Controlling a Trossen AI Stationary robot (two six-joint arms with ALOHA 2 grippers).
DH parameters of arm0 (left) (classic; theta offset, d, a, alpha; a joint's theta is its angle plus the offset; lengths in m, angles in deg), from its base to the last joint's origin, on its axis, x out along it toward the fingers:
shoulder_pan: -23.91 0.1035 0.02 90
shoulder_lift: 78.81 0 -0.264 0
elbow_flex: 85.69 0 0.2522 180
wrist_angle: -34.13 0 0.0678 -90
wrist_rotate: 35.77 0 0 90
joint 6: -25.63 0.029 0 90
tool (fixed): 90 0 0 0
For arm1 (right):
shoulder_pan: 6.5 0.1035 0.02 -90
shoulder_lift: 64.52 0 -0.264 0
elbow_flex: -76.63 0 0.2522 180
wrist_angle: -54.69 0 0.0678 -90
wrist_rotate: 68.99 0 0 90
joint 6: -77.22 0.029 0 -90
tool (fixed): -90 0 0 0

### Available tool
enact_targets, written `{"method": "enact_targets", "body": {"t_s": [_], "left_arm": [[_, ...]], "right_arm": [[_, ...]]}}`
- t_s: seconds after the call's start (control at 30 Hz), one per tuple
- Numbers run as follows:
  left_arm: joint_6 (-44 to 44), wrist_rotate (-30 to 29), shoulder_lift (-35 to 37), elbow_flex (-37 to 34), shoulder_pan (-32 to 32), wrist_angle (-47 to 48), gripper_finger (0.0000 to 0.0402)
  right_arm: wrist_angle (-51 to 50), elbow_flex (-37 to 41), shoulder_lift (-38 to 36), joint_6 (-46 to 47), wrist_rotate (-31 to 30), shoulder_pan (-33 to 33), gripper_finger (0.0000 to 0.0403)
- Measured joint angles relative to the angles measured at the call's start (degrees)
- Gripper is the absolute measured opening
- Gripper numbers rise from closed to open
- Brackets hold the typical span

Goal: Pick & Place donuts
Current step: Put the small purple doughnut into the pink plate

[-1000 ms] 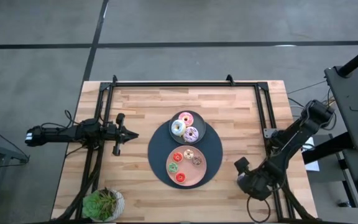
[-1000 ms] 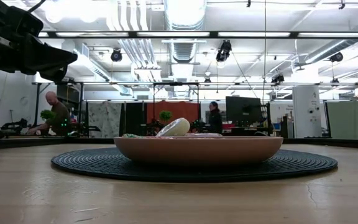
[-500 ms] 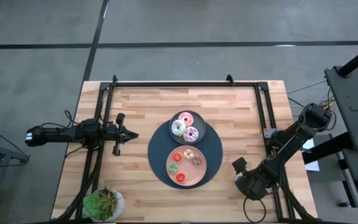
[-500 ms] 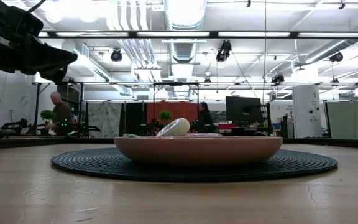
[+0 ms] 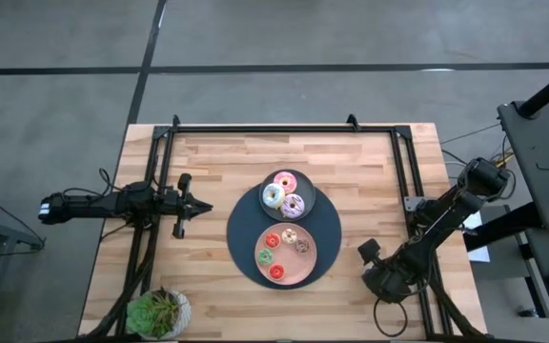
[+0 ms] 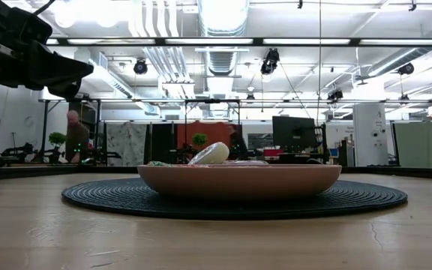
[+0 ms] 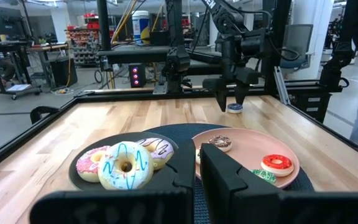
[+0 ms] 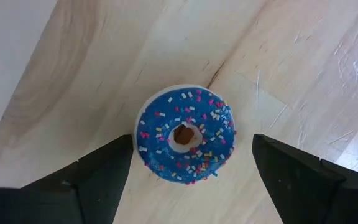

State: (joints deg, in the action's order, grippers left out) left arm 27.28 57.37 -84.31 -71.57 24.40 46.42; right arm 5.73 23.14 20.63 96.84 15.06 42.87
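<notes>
A small blue-frosted donut with sprinkles lies flat on the bare wood near the table's right edge, also seen far off in the left wrist view. My right gripper hangs open right above it, pointing down, one finger on each side and neither touching. In the high view this gripper hides the donut. The pink, white and lilac donuts lie on a grey plate. Several tiny donuts lie on a pink plate. My left gripper waits shut at the table's left, level and pointing at the plates.
Both plates sit on a round dark woven mat at the table's middle. A potted plant stands at the near left corner. A black frame runs along the far and side edges. People move in the room behind.
My right arm has come down a little over the blue donut, its fingers staying open. The donuts and plates have not moved. A person in the room behind has walked leftward.
</notes>
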Motion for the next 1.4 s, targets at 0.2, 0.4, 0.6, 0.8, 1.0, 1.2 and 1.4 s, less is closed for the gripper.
{"method": "enact_targets", "body": {"t_s": [0.2, 0.4, 0.6, 0.8, 1.0, 1.2, 1.4], "left_arm": [[0.0, -0.02, -0.01, -0.01, 0.0, 0.0, 0.0], [0.02, 0.0, -0.02, 0.0, 0.0, 0.02, 0.0], [0.0, 0.0, 0.0, -0.01, 0.01, 0.01, 0.0], [0.01, -0.02, 0.0, 0.0, 0.0, 0.01, 0.0], [0.02, -0.02, 0.0, -0.02, 0.0, 0.0, 0.0], [0.02, -0.02, 0.0, -0.02, 0.0, 0.01, 0.0], [0.0, -0.02, 0.0, -0.01, 0.0, 0.0, 0.0]], "right_arm": [[0.3, 0.04, 0.0, -0.37, 0.51, -0.02, 0.0325], [1.93, 0.15, 0.09, -0.44, 3.17, -0.02, 0.0324], [2.01, 0.37, 0.09, -0.6, 3.8, -0.02, 0.0324], [2.03, 0.39, 0.09, -0.76, 3.76, 0.0, 0.0309], [2.16, 0.39, 0.09, -0.79, 3.66, 0.0, 0.0264], [2.29, 0.42, 0.09, -0.79, 3.58, 0.0, 0.0236], [2.43, 0.42, 0.09, -0.7, 3.5, 0.0, 0.0226]]}}
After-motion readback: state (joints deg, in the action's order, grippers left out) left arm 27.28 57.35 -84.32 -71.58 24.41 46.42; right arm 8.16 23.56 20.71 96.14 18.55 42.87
